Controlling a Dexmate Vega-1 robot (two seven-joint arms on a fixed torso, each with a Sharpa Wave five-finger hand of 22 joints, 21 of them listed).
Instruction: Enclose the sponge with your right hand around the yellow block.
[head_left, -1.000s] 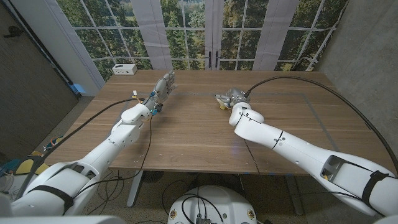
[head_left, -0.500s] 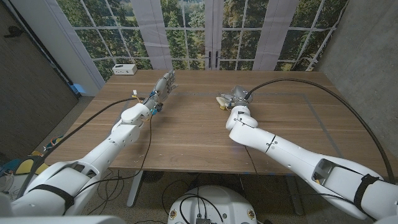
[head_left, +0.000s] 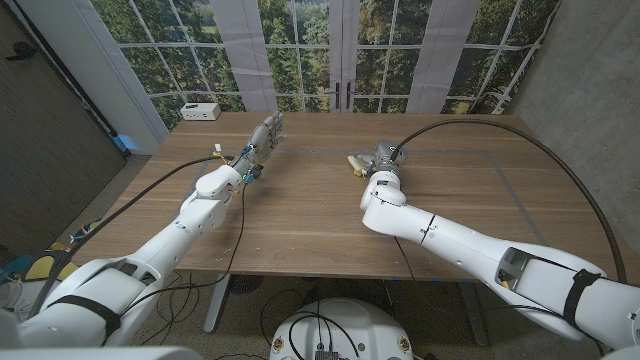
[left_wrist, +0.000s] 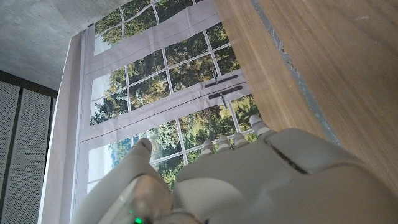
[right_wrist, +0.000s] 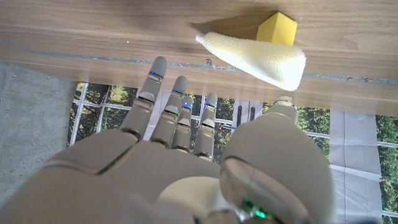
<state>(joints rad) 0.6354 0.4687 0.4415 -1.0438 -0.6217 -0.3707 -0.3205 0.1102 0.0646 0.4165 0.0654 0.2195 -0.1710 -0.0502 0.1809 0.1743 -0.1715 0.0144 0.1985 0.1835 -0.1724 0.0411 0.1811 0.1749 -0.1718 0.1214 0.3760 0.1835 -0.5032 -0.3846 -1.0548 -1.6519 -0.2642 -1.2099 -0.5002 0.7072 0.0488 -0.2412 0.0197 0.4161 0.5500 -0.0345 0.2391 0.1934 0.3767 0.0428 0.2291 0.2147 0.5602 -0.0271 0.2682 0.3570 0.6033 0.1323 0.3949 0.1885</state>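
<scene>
Since a second ago the right hand (right_wrist: 186, 155) has shifted slightly beside the sponge (right_wrist: 258, 57), fingers straight, apart and empty. That pale, nubbly, soft wedge lies draped against the hard-edged yellow block (right_wrist: 277, 28) on the wooden table (head_left: 300, 210), likely wrapped as asked. The left hand (head_left: 262, 135) waits extended, holding nothing.

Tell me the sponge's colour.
The sponge is pale cream-yellow, lighter than the bright yellow block behind it; the right wrist view shows it best.

Head view overlooks table (head_left: 300, 215); wrist views skim it, inverted.
</scene>
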